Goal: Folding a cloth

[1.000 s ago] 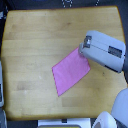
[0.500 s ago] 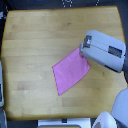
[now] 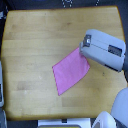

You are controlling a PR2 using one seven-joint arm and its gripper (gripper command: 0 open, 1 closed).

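The cloth (image 3: 70, 71) is a plain pink-magenta four-sided piece lying flat on the wooden tabletop (image 3: 35, 45), right of centre, turned like a diamond. The arm's grey-white gripper housing (image 3: 102, 49) comes in from the exterior view's right and covers the cloth's upper right corner. The gripper's fingertips (image 3: 81, 50) are hidden under the housing at that corner, so I cannot tell whether they are open or shut or whether they hold the cloth.
The table's edges show on all sides. Dark equipment lies beyond the top edge (image 3: 65, 4). White and grey robot parts (image 3: 117, 112) sit at the lower right, and a pale object (image 3: 2, 90) at the left edge.
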